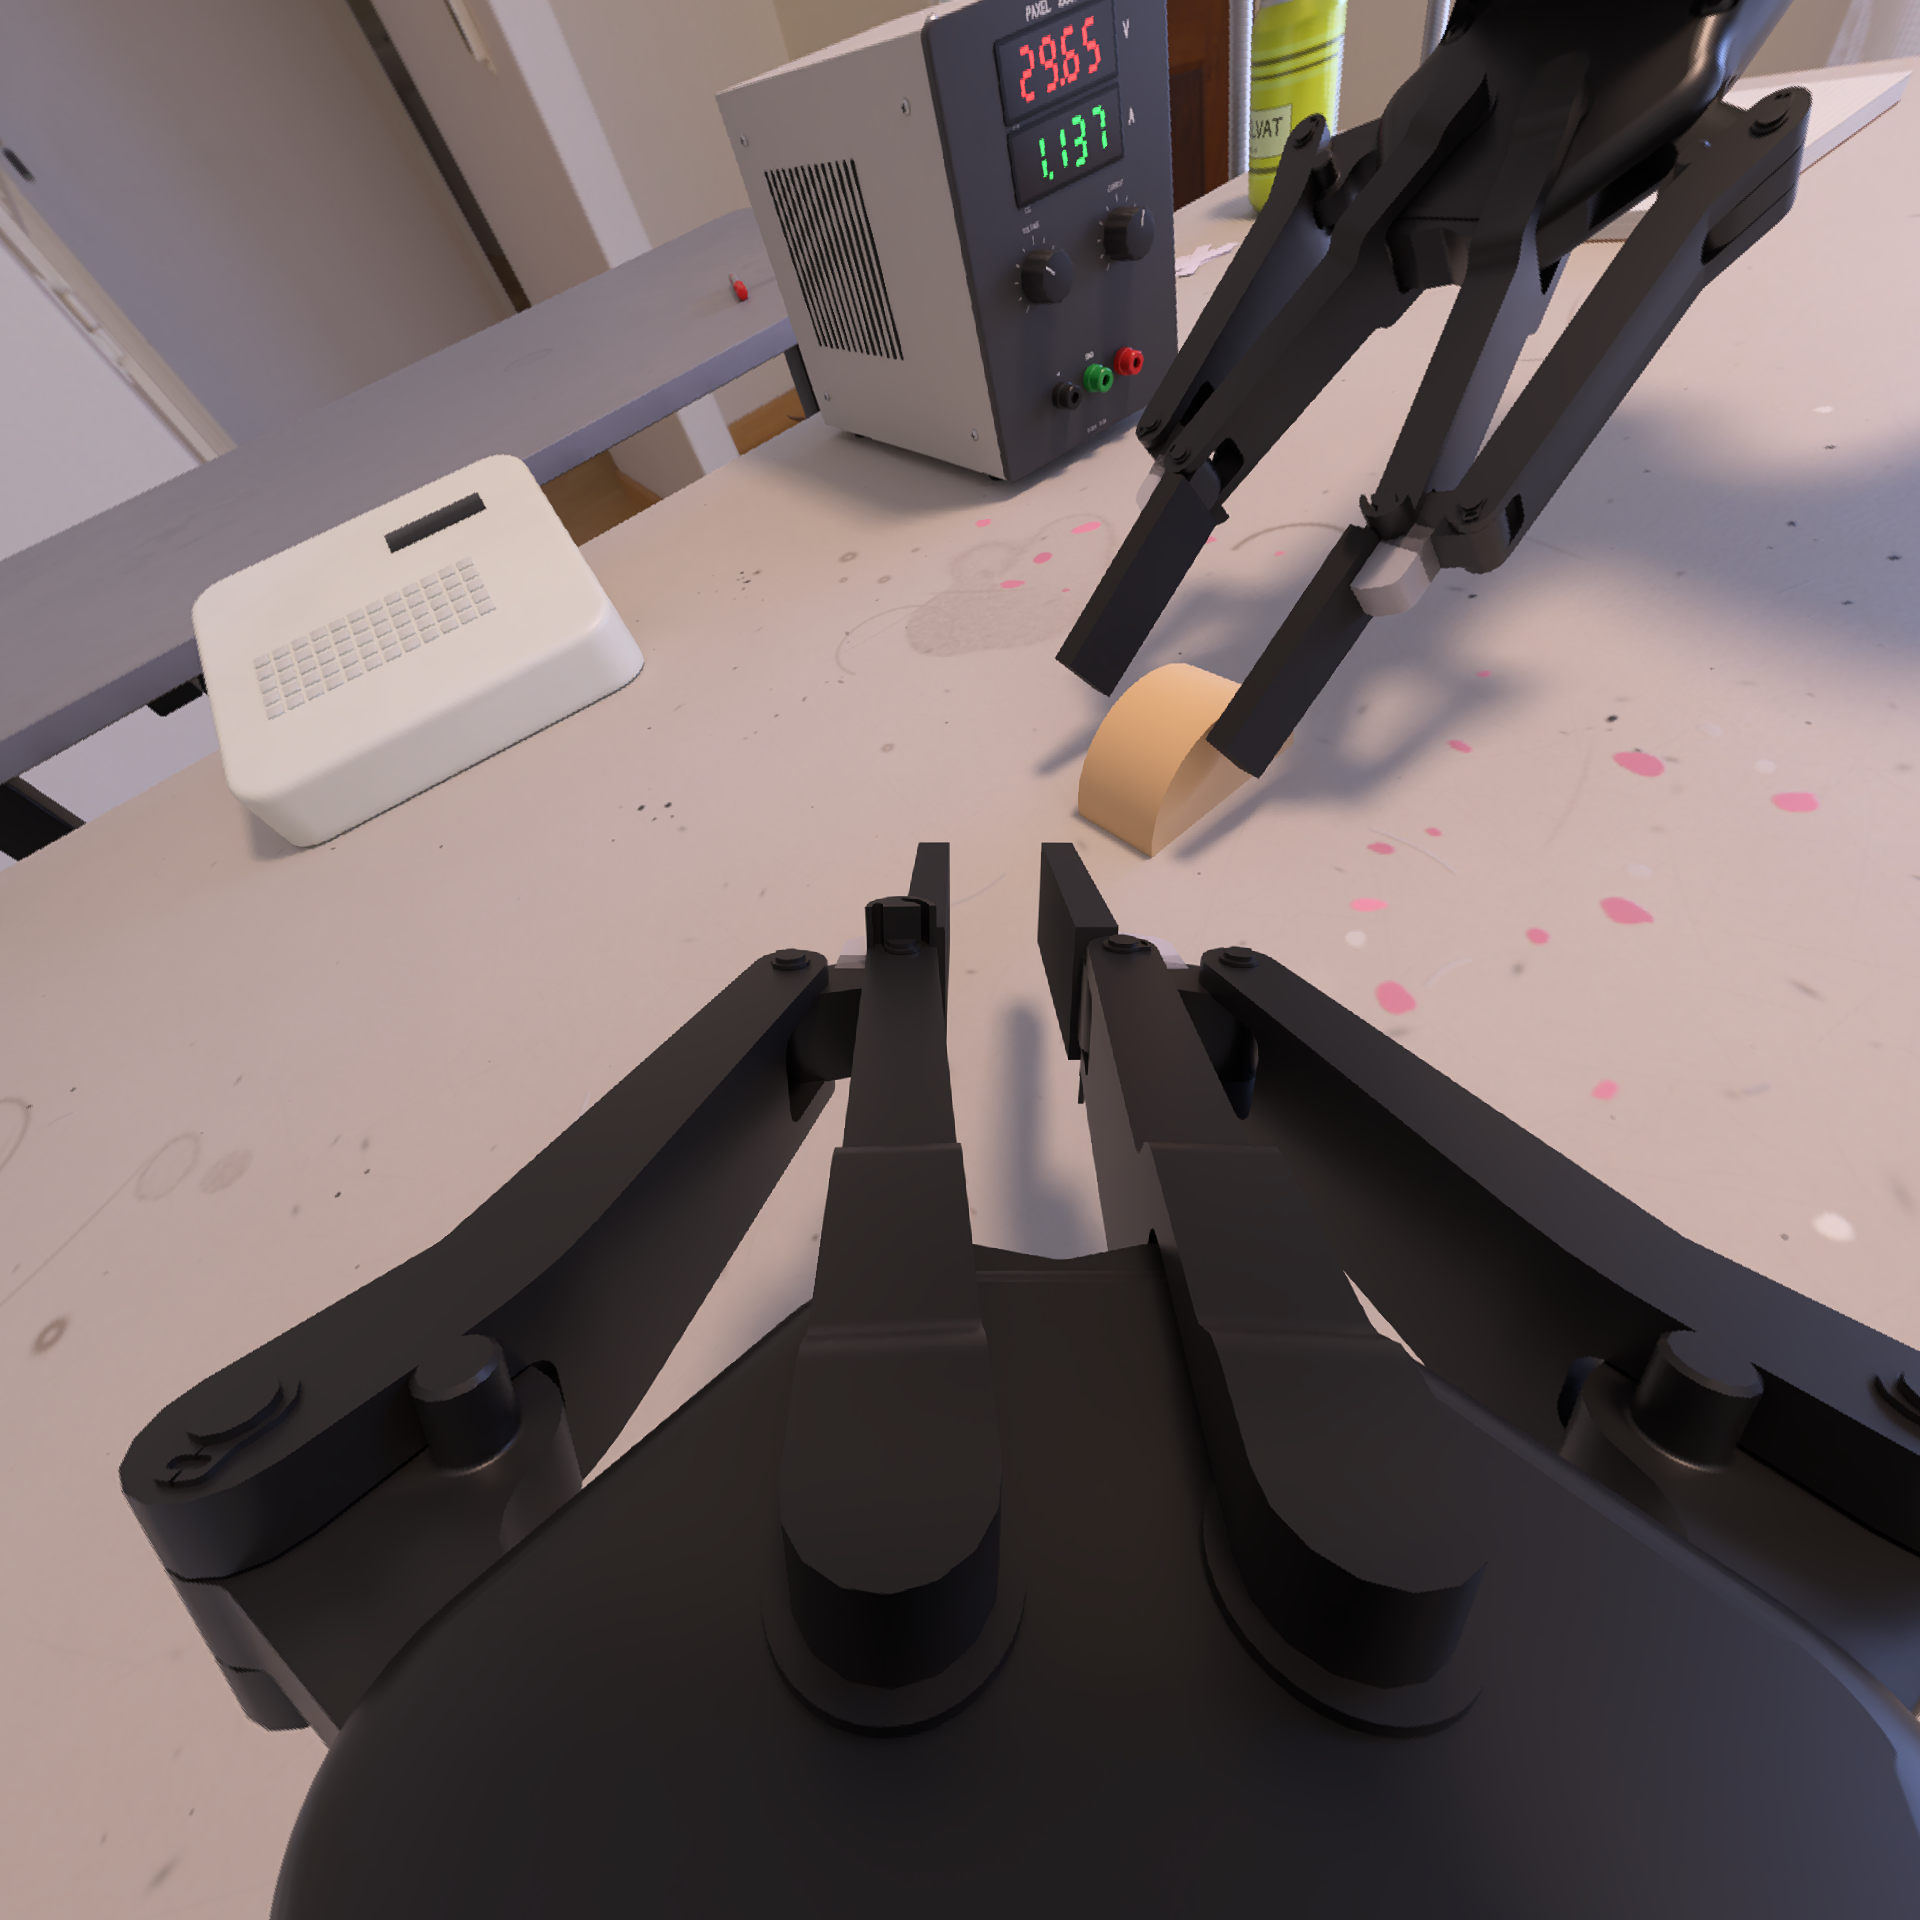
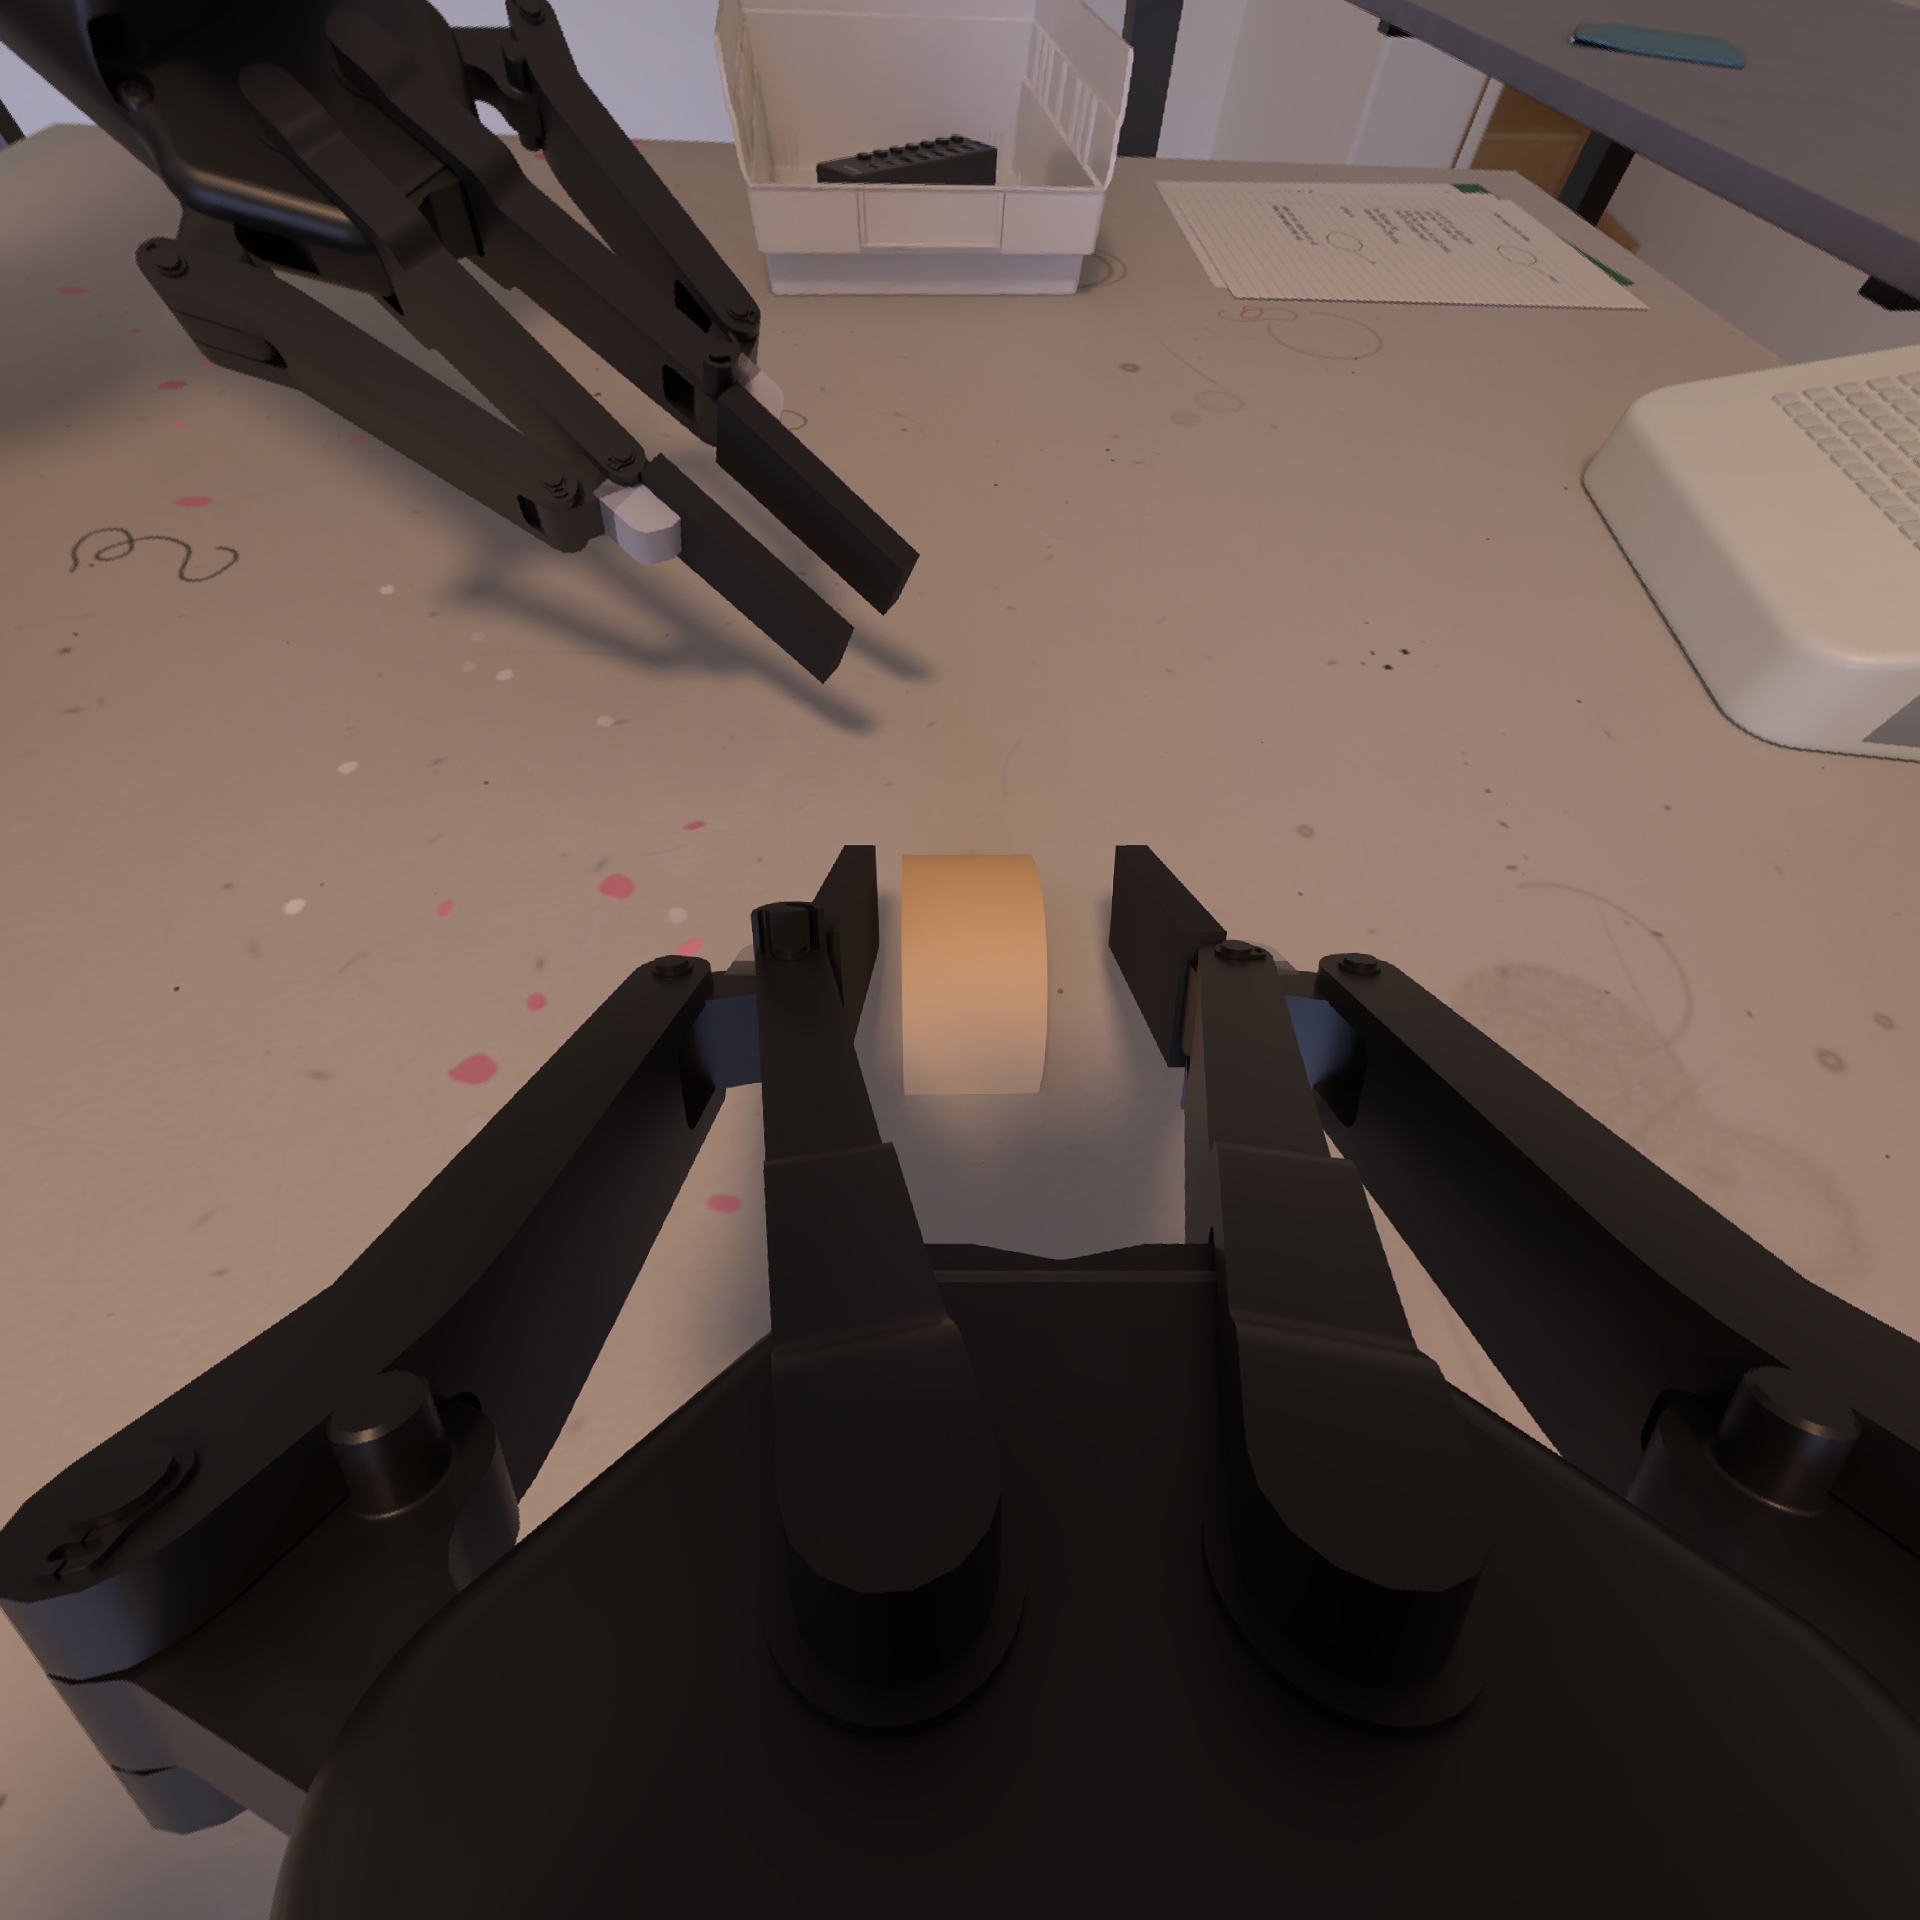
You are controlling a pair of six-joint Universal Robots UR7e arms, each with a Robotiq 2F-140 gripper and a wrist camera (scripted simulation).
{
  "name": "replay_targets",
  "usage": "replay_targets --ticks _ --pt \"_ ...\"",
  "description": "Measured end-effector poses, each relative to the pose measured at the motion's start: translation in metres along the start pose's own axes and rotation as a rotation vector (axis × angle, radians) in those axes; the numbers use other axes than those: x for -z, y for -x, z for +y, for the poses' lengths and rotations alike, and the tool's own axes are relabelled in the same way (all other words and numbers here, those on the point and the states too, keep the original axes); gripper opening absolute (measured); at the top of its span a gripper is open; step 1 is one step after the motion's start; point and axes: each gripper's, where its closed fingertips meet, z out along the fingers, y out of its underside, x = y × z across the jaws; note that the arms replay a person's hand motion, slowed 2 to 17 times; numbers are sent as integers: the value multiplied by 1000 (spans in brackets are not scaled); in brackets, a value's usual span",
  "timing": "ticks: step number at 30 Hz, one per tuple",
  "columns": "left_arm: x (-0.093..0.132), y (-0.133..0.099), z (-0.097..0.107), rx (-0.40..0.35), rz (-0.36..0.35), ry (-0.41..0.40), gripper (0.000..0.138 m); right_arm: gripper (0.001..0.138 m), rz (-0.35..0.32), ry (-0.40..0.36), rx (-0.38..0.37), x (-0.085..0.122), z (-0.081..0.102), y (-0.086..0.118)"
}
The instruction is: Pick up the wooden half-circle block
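While its two black fingers straddle the tan wooden half-circle block (image 2: 971,971), the right gripper (image 2: 987,935) has its jaws spread, with a slim gap showing on each side of the wood, so nothing is gripped. That block rests flat side down on the pale, paint-speckled tabletop (image 2: 1351,779), its curved back facing up. Seen from the left wrist view, the same right gripper (image 1: 1169,717) comes down at a slant from the upper right; one fingertip (image 1: 1242,732) hangs in front of the block (image 1: 1138,748), and the other fingertip sits just beyond its far edge.

Near the block but apart from it, the left gripper (image 1: 994,868) is poised low over the table with its fingers drawn close together, only a narrow slit between them and nothing held. From the right wrist view it (image 2: 868,613) points down toward the block from the upper left.

Farther out, a white, rounded box with a grid of small keys (image 1: 405,644) lies to the left in the left wrist view. Behind stands a grey bench power supply with lit red and green digits (image 1: 966,239), and a yellow-green canister (image 1: 1294,94) beside it. Across the table in the right wrist view sit a white plastic bin (image 2: 925,223) holding a black ridged wedge (image 2: 909,164), and a lined sheet of paper (image 2: 1392,244).
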Motion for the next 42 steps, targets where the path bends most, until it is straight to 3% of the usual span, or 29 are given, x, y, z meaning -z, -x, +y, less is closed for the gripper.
replay_targets --ticks 27,42 --pt "-1 -3 2 -31 -4 17 23 44 -8 -1 68 0 -1 8" --pt "-3 -5 4 -51 -7 34 23 36 -7 -5 71 1 -2 7"
